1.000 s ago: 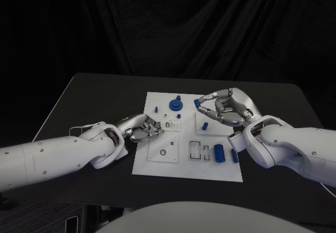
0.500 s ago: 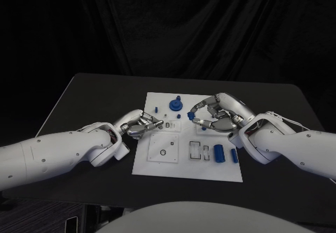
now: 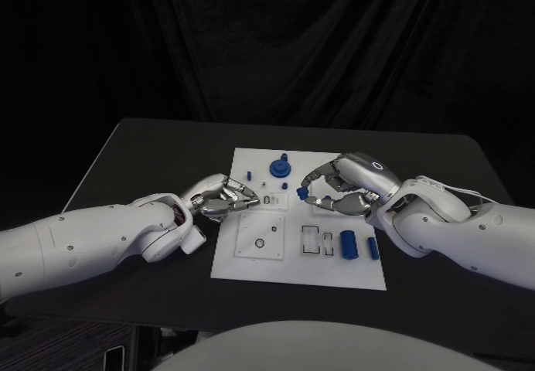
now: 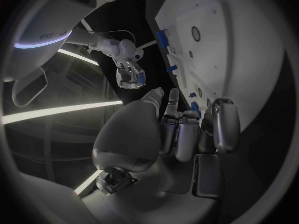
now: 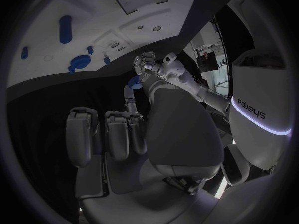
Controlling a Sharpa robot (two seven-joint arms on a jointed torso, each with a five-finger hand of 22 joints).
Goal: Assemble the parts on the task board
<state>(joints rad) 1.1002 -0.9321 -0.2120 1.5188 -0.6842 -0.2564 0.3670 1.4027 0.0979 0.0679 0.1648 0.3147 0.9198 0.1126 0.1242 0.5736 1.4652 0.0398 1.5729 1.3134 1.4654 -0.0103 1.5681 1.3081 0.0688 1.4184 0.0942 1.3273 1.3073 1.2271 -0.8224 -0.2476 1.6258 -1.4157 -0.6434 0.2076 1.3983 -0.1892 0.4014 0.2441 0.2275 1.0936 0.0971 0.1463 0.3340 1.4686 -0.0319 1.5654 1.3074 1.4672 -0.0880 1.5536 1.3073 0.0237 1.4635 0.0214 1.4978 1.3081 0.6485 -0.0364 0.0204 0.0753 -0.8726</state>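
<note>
While the right silver many-fingered robot hand (image 3: 343, 188) pinches a small blue plastic part (image 3: 303, 185) over the white rectangular task board (image 3: 254, 259) on the black desk (image 3: 145, 147), step judged insertion, needing alignment over a socket; left robot hand (image 3: 226, 199), curled, apparently empty, hovers over board's edge.

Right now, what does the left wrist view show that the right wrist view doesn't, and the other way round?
Left wrist view: the right hand from the front, pinching a blue part at its fingertips. Right wrist view: the left hand from the front, fingers curled; I cannot tell whether it holds anything. Both: the board, loose parts on it, and the pinched blue part.
</note>
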